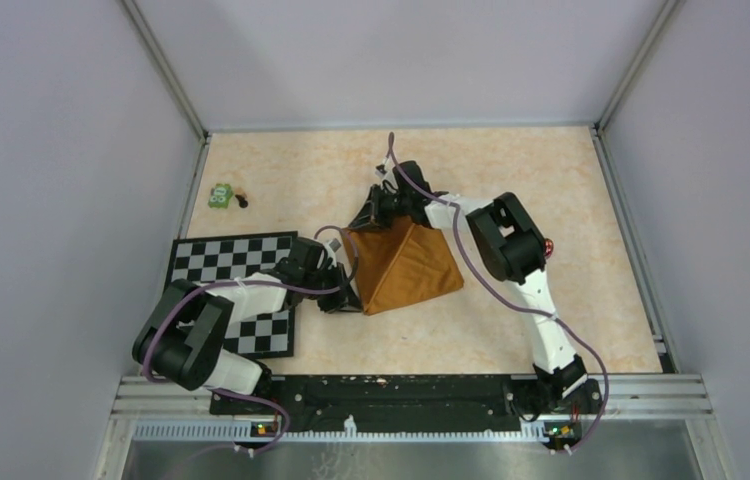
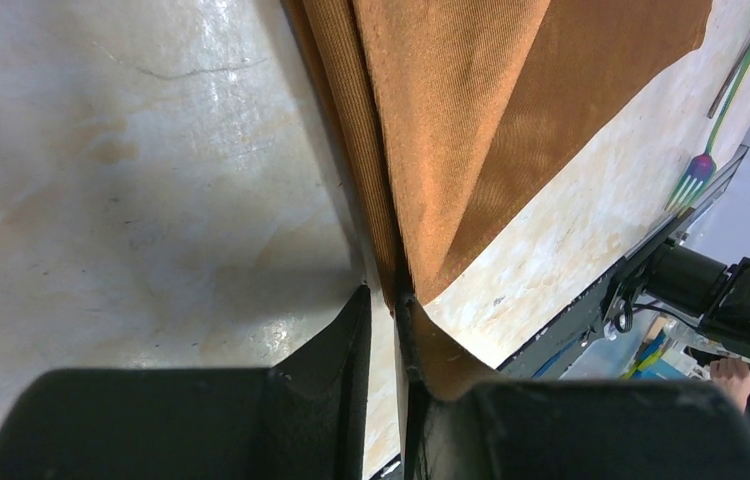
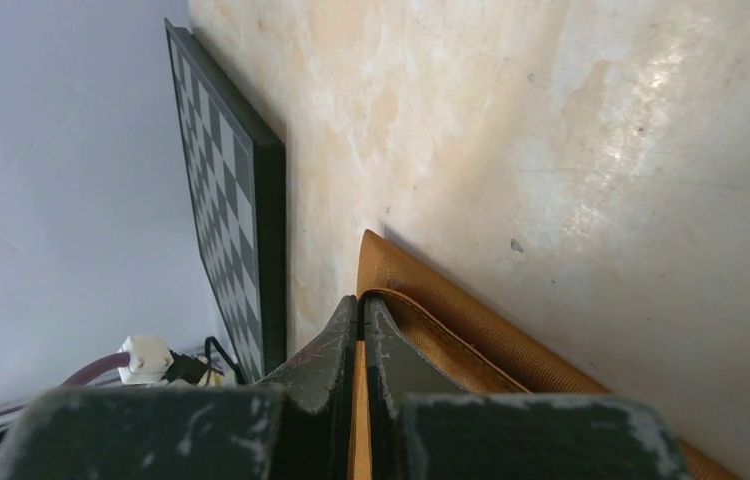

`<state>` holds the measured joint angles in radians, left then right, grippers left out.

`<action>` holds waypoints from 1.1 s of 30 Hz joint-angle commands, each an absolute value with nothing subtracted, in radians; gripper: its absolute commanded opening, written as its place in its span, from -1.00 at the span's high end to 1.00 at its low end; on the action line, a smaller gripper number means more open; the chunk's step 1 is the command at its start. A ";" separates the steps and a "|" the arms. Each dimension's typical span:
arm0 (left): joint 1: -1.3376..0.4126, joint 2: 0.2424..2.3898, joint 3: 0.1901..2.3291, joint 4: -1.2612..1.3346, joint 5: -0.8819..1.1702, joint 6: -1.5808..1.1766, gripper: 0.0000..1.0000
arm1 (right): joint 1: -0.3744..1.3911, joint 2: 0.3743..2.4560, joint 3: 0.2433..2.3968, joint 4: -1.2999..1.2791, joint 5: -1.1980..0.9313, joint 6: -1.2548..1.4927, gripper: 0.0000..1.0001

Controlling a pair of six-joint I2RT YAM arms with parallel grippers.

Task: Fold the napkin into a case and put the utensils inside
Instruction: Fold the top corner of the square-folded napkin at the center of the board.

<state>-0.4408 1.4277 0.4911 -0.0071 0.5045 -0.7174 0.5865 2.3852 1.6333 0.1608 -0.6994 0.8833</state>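
Napkin (image 1: 406,265) folded on table (image 1: 591,180) — left jaws clamped on its near corner, right jaws pinching the far corner

Rust-orange napkin (image 1: 406,265), folded into a layered triangle, lies mid-frame; an iridescent-headed fork (image 2: 689,182) lies apart, upper right.

I log: marbled table (image 1: 571,180); napkin (image 1: 406,265) at centre; mat (image 1: 221,260) at 8 o'clock; green toy (image 1: 219,195) at 10 o'clock.
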 commanded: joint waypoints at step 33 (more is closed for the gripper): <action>-0.437 1.253 0.514 -0.253 0.389 -0.656 0.34 | 0.542 2.208 1.766 -0.322 -0.733 0.530 0.02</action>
